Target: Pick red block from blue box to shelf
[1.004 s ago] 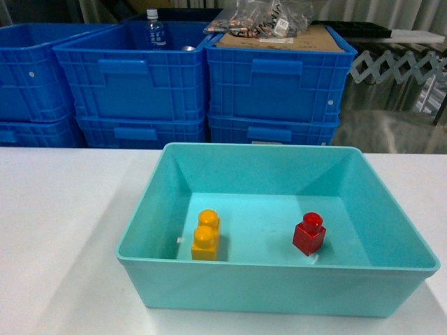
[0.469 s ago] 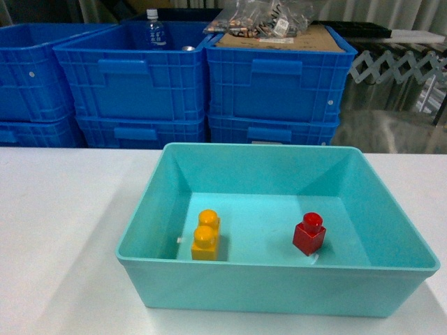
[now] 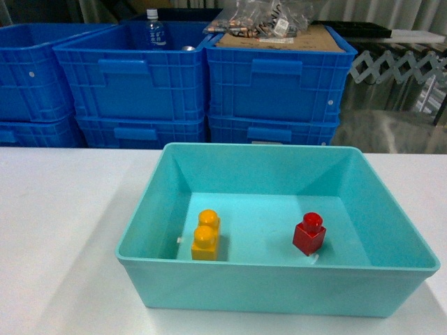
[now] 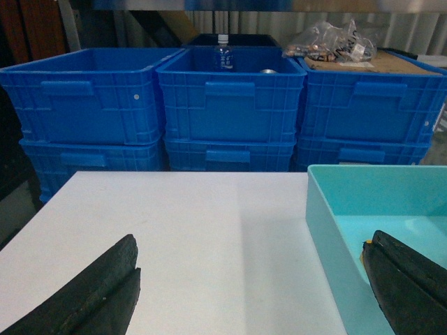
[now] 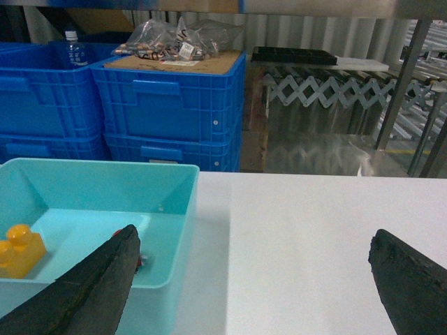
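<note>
The red block (image 3: pixel 309 235) stands upright on the floor of the blue box (image 3: pixel 279 279), right of its middle. Neither gripper shows in the head view. My left gripper (image 4: pixel 251 286) is open over the white table, left of the blue box (image 4: pixel 335 209), with its right finger over the box's near left corner. Open as well, my right gripper (image 5: pixel 255 279) hangs to the right of the blue box (image 5: pixel 174 230); its left finger hides nearly all of the red block (image 5: pixel 141 261). The steel shelf (image 5: pixel 403 84) stands beyond the table, far right.
A yellow-orange two-stud brick (image 3: pixel 205 235) sits in the box left of the red block. Dark blue ribbed crates (image 3: pixel 140 84) are stacked behind the white table (image 3: pixel 63 230), holding a bottle (image 3: pixel 155 29) and a bagged pile on cardboard (image 3: pixel 265 21).
</note>
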You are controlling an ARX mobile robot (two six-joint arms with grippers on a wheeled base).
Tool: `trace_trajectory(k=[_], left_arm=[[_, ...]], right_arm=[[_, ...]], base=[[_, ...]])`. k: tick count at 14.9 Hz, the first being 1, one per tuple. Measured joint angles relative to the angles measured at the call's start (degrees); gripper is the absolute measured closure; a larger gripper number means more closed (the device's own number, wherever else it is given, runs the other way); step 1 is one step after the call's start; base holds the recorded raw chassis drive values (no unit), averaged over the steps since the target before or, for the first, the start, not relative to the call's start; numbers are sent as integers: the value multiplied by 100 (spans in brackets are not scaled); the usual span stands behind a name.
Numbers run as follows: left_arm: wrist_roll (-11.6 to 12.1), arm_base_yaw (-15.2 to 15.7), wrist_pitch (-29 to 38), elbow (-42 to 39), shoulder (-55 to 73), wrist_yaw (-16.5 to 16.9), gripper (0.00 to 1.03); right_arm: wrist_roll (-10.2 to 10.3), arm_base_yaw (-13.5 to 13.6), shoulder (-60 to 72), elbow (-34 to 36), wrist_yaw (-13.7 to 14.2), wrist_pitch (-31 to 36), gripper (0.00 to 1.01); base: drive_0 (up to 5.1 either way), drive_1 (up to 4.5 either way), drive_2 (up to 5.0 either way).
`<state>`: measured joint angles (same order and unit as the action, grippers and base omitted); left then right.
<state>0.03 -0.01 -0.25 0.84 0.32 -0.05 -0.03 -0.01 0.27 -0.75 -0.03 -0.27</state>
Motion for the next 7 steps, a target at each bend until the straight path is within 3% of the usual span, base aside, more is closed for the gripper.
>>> trace_trajectory(k=[3,4,5,7], left_arm=[[0,0,0,0,0,0,5],[0,0,0,0,0,0,5],[0,0,2,0,0,7,5],[0,0,0,0,0,2,5]], right_arm=[[0,0,0,0,0,0,3],[-68,-42,46,-46,-118,-223,3],[-306,-74,660,-227,-391,-481,3],[-450,323,1906,-560,-350,299,3]], base=[[0,0,0],[0,0,0],[0,0,0],[0,0,0]])
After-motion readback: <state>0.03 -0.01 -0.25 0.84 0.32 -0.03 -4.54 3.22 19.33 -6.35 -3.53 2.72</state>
